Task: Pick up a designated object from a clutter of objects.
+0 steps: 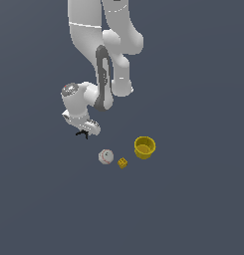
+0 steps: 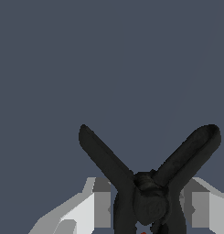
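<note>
We see the Panda arm [image 1: 101, 60] reaching down to the grey floor [image 1: 193, 209], wrist bent toward the exterior view's left. Gripper [image 1: 85, 130] low over the floor, fingers [image 2: 97, 203] narrowed onto the black clamp [image 2: 150, 192]; its body sits between the two pads and both look in contact. Two thin handles splay out in a V past the fingertips, a speck of red at the clamp's base. In the exterior view only black prongs [image 1: 82, 133] poke out under the hand; we can't tell whether they touch the floor. Off to the gripper's side, toward the exterior view's right: yellow cup [image 1: 144, 147] farthest, upright; baseball [image 1: 106, 157] nearest; tiny yellow cube [image 1: 122, 163] just beside the ball. All three apart from the gripper.
</note>
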You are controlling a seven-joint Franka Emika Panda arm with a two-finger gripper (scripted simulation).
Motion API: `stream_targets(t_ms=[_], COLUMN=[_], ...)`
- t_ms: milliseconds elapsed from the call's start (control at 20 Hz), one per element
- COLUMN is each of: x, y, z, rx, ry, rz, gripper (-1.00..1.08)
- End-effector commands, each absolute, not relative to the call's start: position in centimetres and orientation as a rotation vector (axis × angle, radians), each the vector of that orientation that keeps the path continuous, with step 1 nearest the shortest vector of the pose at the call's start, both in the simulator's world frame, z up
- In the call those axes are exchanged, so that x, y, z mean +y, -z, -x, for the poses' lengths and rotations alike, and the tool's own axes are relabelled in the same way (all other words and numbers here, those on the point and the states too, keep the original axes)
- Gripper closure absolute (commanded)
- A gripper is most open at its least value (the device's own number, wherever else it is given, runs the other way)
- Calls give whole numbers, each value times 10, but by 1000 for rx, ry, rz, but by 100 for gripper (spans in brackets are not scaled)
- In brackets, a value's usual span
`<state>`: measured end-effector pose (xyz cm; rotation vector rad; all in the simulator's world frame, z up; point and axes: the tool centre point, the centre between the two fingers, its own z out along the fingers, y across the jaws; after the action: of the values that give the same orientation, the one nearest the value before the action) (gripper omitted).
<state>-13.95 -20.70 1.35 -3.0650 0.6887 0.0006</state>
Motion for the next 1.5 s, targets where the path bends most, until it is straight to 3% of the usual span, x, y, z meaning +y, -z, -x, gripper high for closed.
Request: stream_targets(t_ms=[0, 750, 1450], x=[-207, -205, -193], y=[-14, -26, -118], z=[139, 135, 100], rx=[688, 689, 692], ry=[0, -1, -2], rz=[3065, 3065, 3066], gripper=[108, 108, 108])
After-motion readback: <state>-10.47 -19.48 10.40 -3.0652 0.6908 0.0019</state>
